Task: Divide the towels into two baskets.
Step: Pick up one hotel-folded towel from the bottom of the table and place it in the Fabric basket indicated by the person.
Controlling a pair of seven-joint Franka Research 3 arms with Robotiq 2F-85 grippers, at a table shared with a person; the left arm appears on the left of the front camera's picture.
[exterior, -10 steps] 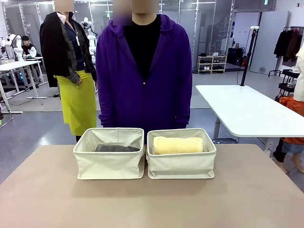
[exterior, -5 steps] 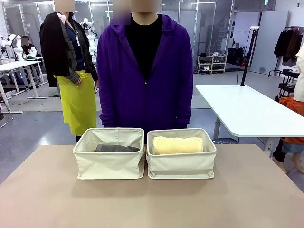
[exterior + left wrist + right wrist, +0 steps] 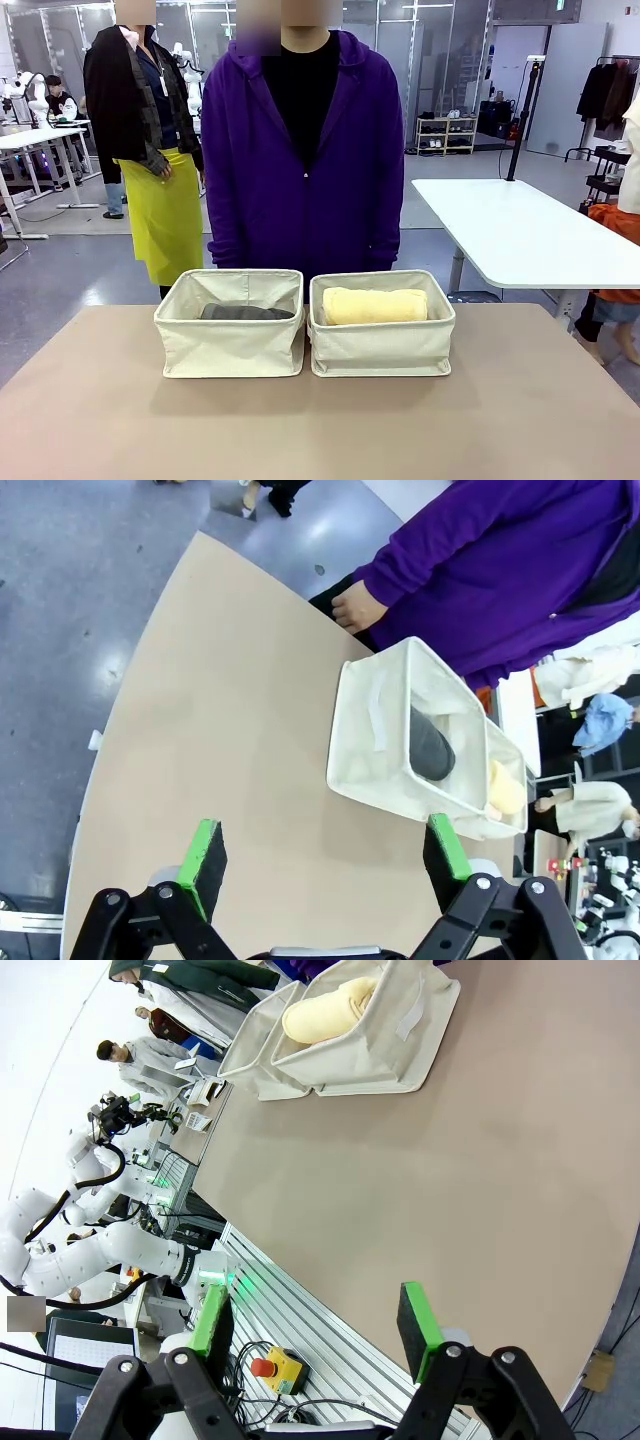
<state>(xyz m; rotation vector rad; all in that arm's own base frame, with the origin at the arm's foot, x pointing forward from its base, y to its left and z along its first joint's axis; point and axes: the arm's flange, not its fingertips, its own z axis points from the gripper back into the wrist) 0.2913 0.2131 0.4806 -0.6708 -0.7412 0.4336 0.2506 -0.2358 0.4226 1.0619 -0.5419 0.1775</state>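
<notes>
Fingers (image 3: 325, 850) apart, baskets (image 3: 230, 340) side by side

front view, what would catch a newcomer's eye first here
First comes the person in the purple hoodie, standing at the far side of the table right behind two cream baskets set side by side. The left basket holds a dark grey towel lying low inside, and the right basket holds a pale yellow towel up near its rim. The tan table in front of them is bare.

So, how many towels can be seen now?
2. The dark grey towel lies in the left basket, the pale yellow towel in the right basket. Others may be hidden beneath.
</notes>
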